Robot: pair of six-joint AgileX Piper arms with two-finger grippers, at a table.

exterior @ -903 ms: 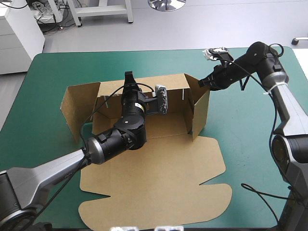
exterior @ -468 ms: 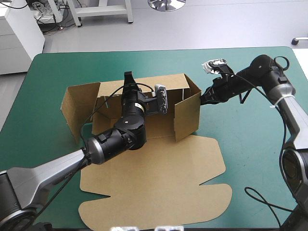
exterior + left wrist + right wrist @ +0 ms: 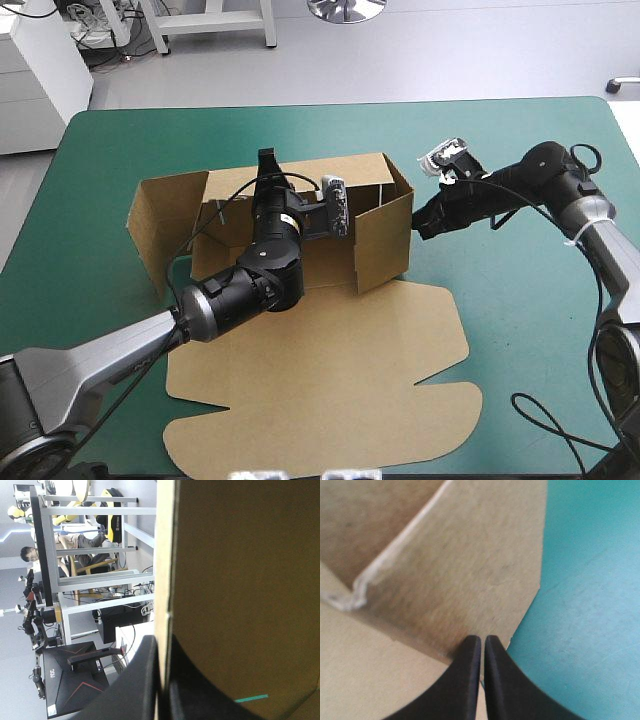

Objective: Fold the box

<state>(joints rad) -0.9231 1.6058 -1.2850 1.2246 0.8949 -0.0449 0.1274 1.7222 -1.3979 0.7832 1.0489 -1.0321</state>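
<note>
Just leftward of the closed, empty right gripper (image 3: 419, 223), the brown cardboard box (image 3: 380, 245) is touched; its wall (image 3: 355, 175) is clamped by the left gripper (image 3: 161, 641).

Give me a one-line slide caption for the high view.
Mid-fold: left gripper clamps the raised far wall of the box; shut right gripper touches its inward-angled right wall.

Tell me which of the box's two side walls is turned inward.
The side wall at the right end effector: it angles inward. The opposite wall, toward the table's left edge, splays outward.
</note>
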